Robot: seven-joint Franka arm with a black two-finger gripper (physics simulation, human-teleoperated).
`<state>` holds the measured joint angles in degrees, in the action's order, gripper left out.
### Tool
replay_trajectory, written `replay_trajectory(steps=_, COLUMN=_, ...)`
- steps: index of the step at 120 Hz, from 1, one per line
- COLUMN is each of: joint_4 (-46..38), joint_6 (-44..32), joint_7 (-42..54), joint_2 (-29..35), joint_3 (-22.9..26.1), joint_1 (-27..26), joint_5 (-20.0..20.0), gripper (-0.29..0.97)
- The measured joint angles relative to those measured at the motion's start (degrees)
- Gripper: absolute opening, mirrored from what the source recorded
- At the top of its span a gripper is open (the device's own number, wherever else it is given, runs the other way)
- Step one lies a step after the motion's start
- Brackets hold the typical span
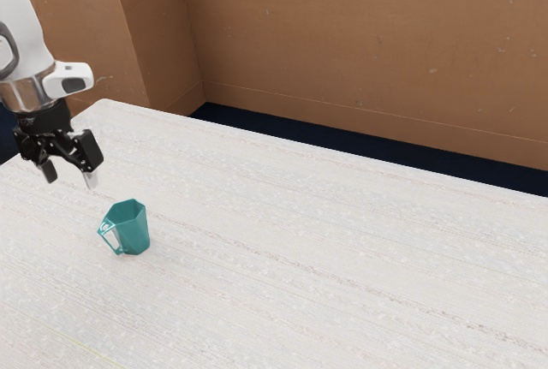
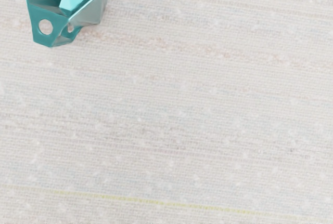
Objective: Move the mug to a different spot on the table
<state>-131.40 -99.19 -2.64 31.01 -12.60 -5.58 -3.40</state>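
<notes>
A teal, faceted mug [image 1: 127, 227] stands upright on a white, woven-textured tabletop [image 1: 342, 249], toward the tabletop's edge on the exterior view's left and well short of its far edge. Its sides are flat angular panels that narrow toward the base, and the rim is open. A small handle [image 1: 106, 229], paler than the body, juts from the side facing the exterior view's left.

The black two-finger gripper [image 1: 70, 175] of the white and silver arm [image 1: 21, 44] hovers above the tabletop, up and toward the far left corner from the mug and clear of it. Its fingers are spread apart with nothing between them.

From the wrist camera the mug [image 2: 65, 5] is seen from above, its glossy facets catching light. The handle [image 2: 46, 26] shows a round hole. The picture's border cuts off part of the mug, so its full rim cannot be made out. A faint yellow line [image 2: 156, 201] crosses the pale tabletop [image 2: 208, 120], well apart from the mug.

In the exterior view the arm is cropped at the frame, and the tabletop's near edge runs out of the picture. Brown walls [image 1: 360, 35] and a dark blue floor strip [image 1: 385, 148] lie beyond the far edge.
</notes>
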Motion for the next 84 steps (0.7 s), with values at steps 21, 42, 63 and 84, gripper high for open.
replay_trajectory(steps=21, joint_4=-7.17, joint_6=-7.42, joint_7=2.08, joint_2=0.2, joint_3=-2.28, joint_1=0.56, joint_5=-1.66, gripper=0.67)
replay_trajectory(steps=42, joint_4=-14.95, joint_6=-17.11, joint_7=7.94, joint_2=0.13, joint_3=-4.65, joint_1=1.88, joint_5=-3.61, gripper=0.67)
replay_trajectory(steps=63, joint_4=-18.67, joint_6=-24.61, joint_7=14.96, joint_2=-1.39, joint_3=-6.53, joint_1=3.01, joint_5=-4.1, gripper=0.67)
replay_trajectory(steps=84, joint_4=-20.62, joint_6=-30.85, joint_7=22.12, joint_2=-5.01, joint_3=-7.61, joint_1=3.07, joint_5=-4.53, gripper=0.67)
